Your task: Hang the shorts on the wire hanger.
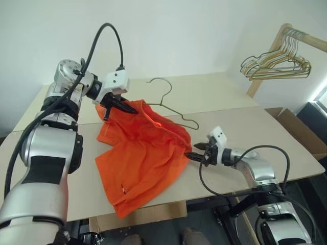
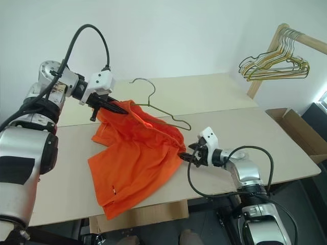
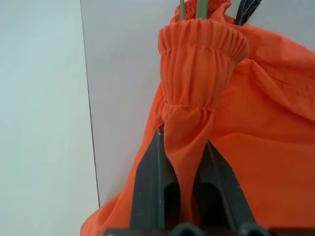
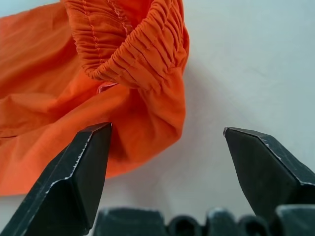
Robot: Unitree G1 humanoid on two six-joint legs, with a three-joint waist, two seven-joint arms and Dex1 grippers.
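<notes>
Right gripper [image 4: 167,135]: my fingers spread wide, empty. Orange shorts [image 4: 74,73]: gathered elastic waistband (bunched) just ahead, resting on the pale table [image 4: 246,64].

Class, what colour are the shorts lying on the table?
Bright orange shorts, plain, with no pattern; best seen in the left eye view.

Lighting bright, even, diffuse; no glare. Soft shadows lie on the table [image 1: 225,109] under the shorts [image 1: 143,158] and right gripper [image 1: 196,153]. Head views sharp, with slight bending at the edges. Wrist views: near black fingers [image 4: 78,172] slightly soft, fabric folds crisp; pale table top washed out.
</notes>
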